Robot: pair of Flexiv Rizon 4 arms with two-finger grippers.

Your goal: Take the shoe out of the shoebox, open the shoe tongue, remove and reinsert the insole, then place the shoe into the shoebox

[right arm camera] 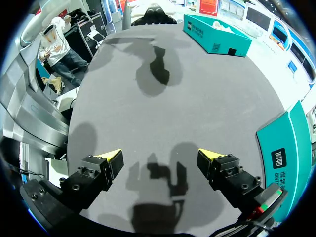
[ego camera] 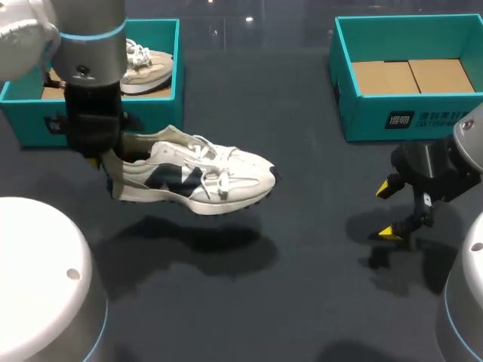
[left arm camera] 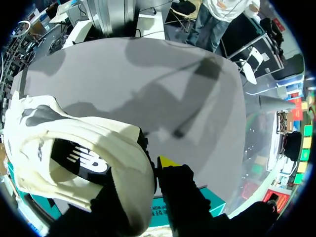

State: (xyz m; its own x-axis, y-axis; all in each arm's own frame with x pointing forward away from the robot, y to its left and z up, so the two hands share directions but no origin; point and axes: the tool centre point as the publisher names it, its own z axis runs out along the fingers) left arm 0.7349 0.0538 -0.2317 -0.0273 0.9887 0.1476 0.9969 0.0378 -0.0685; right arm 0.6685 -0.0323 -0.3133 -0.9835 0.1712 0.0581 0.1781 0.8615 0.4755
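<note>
The left gripper [ego camera: 106, 160] is pinching the shoe [ego camera: 196, 177] by its heel collar, toe outward above the bench [ego camera: 302, 286], and should be lowering it flat before the right gripper [ego camera: 391, 210], hovering open well beyond the toe, is approaching the tongue.

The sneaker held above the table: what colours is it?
A white fabric sneaker with dark navy side patches, clearest in the head view.

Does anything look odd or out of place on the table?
Nothing spilled or damaged. The white shoe hangs above the table, gripped at its heel by the left gripper. A second shoe lies in the left box.
</note>
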